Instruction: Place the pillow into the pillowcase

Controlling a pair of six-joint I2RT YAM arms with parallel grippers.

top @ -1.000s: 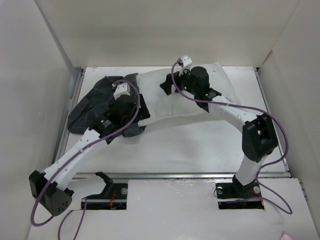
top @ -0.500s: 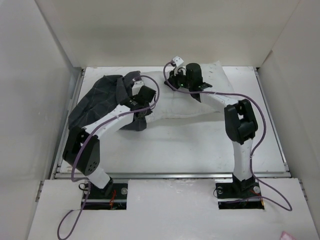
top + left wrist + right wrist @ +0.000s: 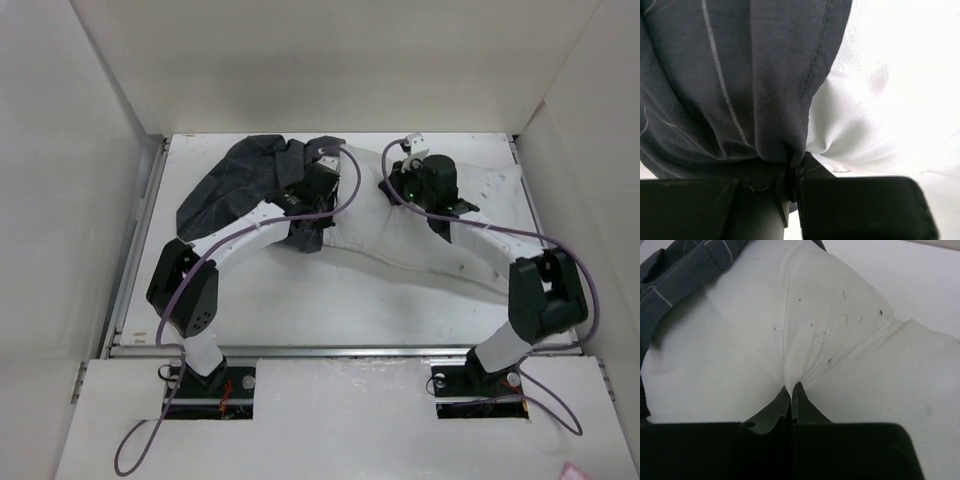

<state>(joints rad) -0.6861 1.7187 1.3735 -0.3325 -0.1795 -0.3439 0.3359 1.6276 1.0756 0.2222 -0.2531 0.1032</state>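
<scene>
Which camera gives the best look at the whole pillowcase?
Top external: the pillowcase lies bunched at far left, its edge at the pillow. Left wrist shows only the fold pinched in the left gripper; right wrist catches one corner.

Top view, you get bright, even light from overhead: the white walls [image 3: 300, 60] and table [image 3: 350, 300] run pale, shadows under the arms are soft, and focus is crisp. In your left wrist view the pillow [image 3: 900, 75] blows out to glare while the pillowcase [image 3: 700, 100] sinks dark. Your right wrist view reads dimmer and greyer, specks sharp, bottom edge black.
</scene>
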